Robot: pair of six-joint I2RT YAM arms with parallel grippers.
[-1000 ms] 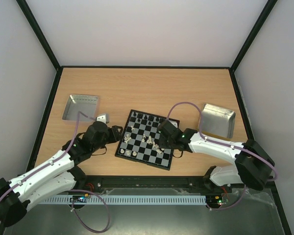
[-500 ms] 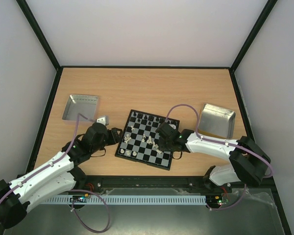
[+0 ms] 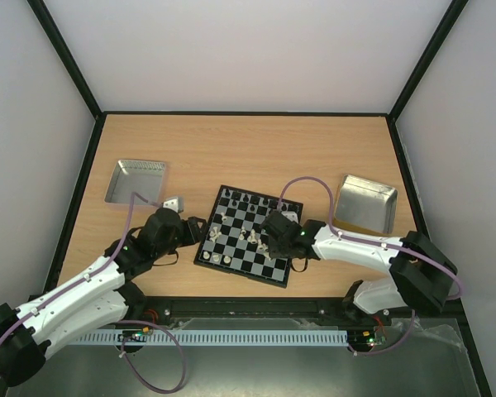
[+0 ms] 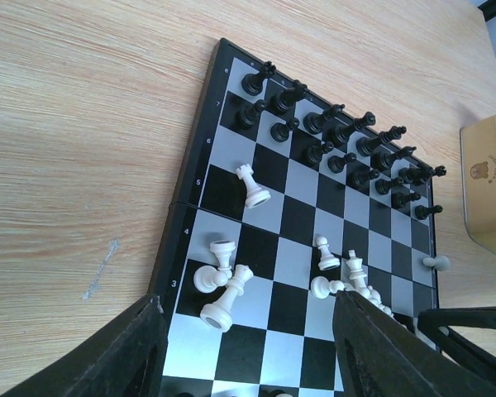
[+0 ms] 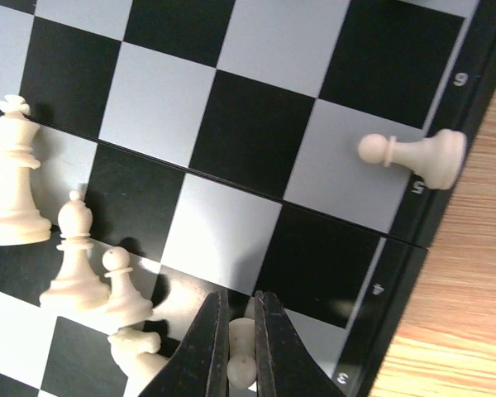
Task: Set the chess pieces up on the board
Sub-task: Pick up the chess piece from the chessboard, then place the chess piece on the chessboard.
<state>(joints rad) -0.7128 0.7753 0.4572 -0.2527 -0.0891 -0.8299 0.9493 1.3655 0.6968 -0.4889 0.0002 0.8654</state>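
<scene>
**Right jaws pinch a cream piece on the board; left jaws open at the board's edge**

Top view: matte wood-grain surface (image 3: 248,149). There are two shiny rectangular metal trays with raised rims, the left tray (image 3: 136,184) and the right tray (image 3: 366,204). The small square board (image 3: 231,244), black and pale grey checks, lies between them at an angle. The left gripper (image 3: 196,227) sits at the board's left edge. The right gripper (image 3: 274,236) is over the board's right half. Versus a second ago, the right gripper has shifted a little toward the board's near edge; the left arm is in the same place. Pieces are too small to sort here.

Left wrist: jaws stand wide apart with nothing between them, and the frame bottom cuts off the dark fingers. Black pieces (image 4: 339,136) stand in two rows along the far side. A cream rook (image 4: 253,187) seems tipped over. A few cream pieces (image 4: 219,285) lie heaped near the left edge.

Right wrist: jaws are closed on a cream piece (image 5: 241,357). Only a glossy rounded bit shows, type unclear. A fallen pawn (image 5: 413,155) lies across the board's border. The king (image 5: 12,178), bishop (image 5: 70,265) and small pawn (image 5: 120,289) lie on their sides, close together.
</scene>
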